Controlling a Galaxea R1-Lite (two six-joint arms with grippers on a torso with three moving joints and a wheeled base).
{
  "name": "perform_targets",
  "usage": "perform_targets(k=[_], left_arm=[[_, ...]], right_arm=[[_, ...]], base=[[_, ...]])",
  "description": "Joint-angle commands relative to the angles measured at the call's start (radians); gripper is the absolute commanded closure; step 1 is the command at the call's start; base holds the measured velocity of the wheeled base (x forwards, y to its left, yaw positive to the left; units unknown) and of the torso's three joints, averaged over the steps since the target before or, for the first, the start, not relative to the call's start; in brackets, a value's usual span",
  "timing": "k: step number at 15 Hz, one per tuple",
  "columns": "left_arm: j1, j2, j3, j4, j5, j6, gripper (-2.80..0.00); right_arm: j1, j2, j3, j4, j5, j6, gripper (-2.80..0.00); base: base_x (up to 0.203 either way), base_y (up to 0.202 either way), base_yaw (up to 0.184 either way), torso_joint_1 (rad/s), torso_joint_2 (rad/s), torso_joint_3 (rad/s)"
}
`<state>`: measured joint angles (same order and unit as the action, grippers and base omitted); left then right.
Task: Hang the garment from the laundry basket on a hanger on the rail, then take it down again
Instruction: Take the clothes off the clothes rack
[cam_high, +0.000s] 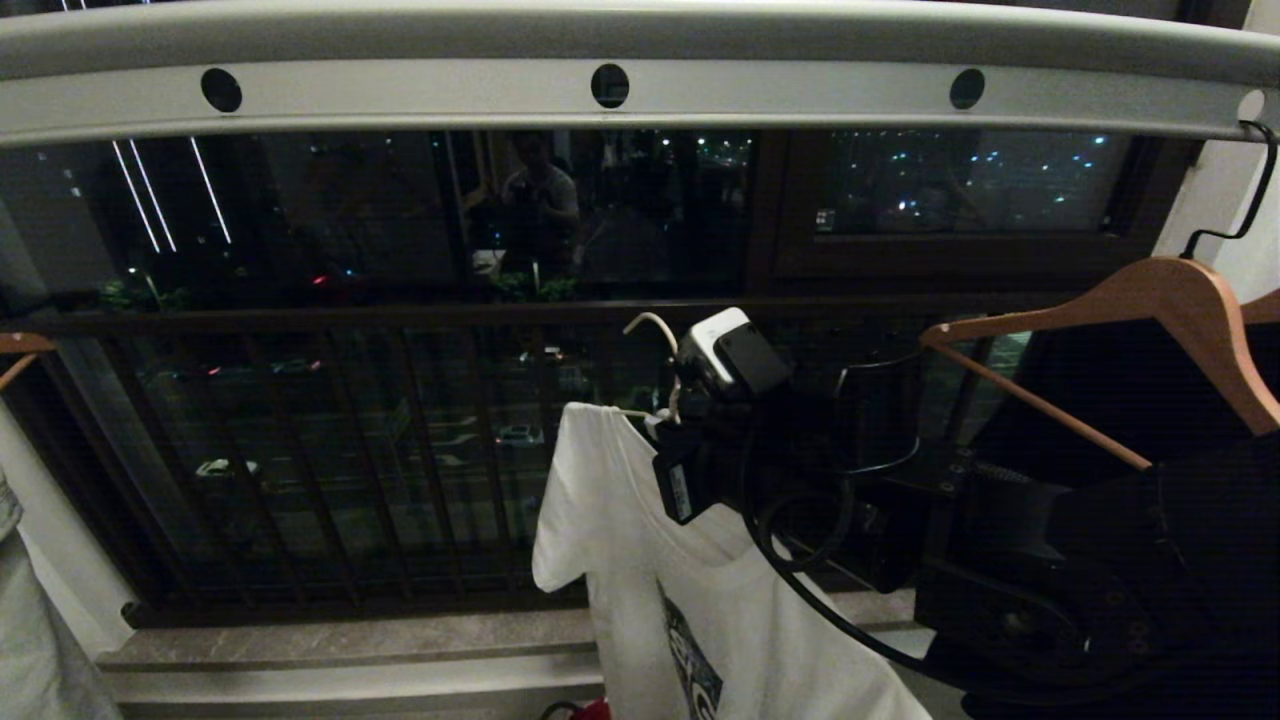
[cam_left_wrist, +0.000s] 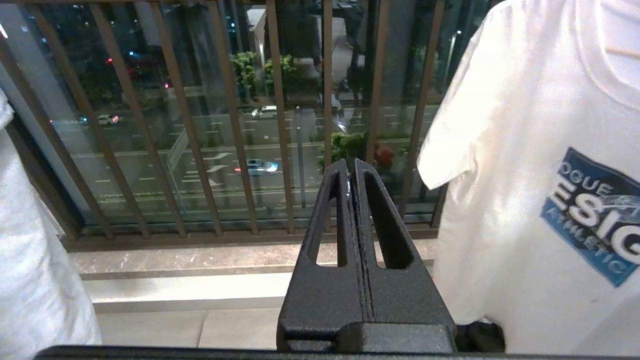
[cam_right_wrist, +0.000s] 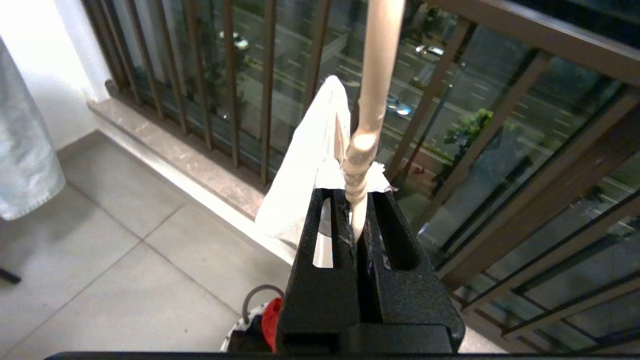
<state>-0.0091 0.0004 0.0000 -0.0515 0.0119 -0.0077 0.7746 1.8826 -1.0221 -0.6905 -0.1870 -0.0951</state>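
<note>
My right tool is pinched tight on the twisted neck of the hanger. The white T-shirt hangs on that hanger, below the rail, at about 6 o'clock from the middle hole. The hanger's hook is not on the rail. A brown wooden hanger with a black garment sits at 3 o'clock. My left tool is squeezed shut with nothing in it, down low beside the shirt. I can only see a bit of the basket.
</note>
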Motion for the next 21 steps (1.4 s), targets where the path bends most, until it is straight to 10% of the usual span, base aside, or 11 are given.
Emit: perform_targets(k=[1, 8, 14, 21], left_arm=[[0.0, 0.001, 0.015, -0.001, 0.002, 0.005, 0.0], [-0.001, 0.14, -0.161, 0.005, -0.067, 0.001, 0.0], [-0.022, 0.69, -0.418, 0.0, -0.42, 0.049, 0.0], [-0.273, 1.368, -0.739, -0.062, -0.543, 0.135, 0.0]], right_arm=[[-0.005, 0.023, -0.001, -0.004, -0.002, -0.002, 0.0], [-0.008, 0.039, -0.003, -0.006, -0.002, 0.0, 0.0], [-0.02, 0.044, -0.013, -0.017, -0.002, -0.002, 0.0], [-0.064, 0.075, -0.046, -0.018, -0.002, 0.005, 0.0]], base=[[0.0, 0.0, 0.0, 0.0, 0.0, 0.0], [0.0, 0.0, 0.0, 0.0, 0.0, 0.0], [0.0, 0.0, 0.0, 0.0, 0.0, 0.0], [0.0, 0.0, 0.0, 0.0, 0.0, 0.0]])
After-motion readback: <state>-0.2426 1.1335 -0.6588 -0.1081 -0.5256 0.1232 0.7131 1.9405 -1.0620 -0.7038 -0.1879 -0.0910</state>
